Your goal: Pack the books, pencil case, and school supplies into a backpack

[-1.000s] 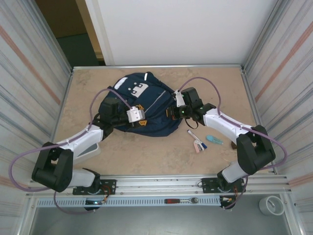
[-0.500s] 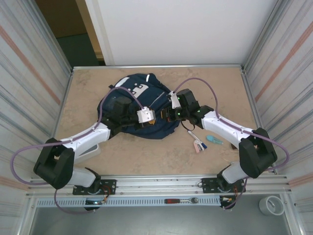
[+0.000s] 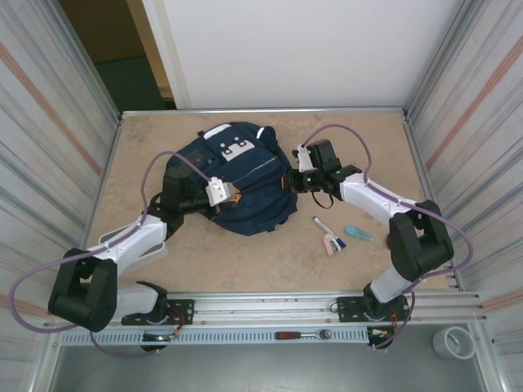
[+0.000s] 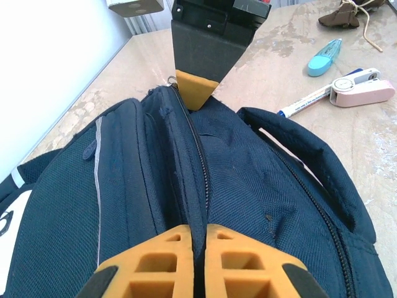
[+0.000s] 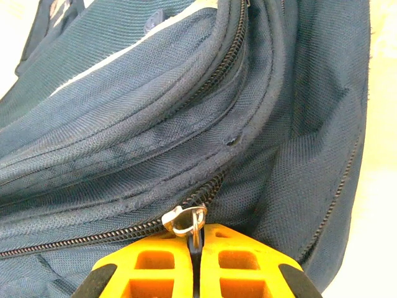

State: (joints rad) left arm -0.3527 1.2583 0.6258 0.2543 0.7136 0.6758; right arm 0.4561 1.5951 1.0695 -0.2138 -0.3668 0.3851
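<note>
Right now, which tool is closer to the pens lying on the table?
Right. The right tool pinches the backpack on the side nearest the pens; the left tool grips it on the side farther from them.

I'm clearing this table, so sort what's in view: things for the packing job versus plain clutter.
Job: backpack, white pen, pink-and-white piece, light-blue piece, brown pouch with string.
Clutter: red-handled tool.

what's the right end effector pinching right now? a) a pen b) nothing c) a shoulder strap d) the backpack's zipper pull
d: in the right wrist view the metal zipper pull of the backpack sits clamped in the shut right end effector.
</note>
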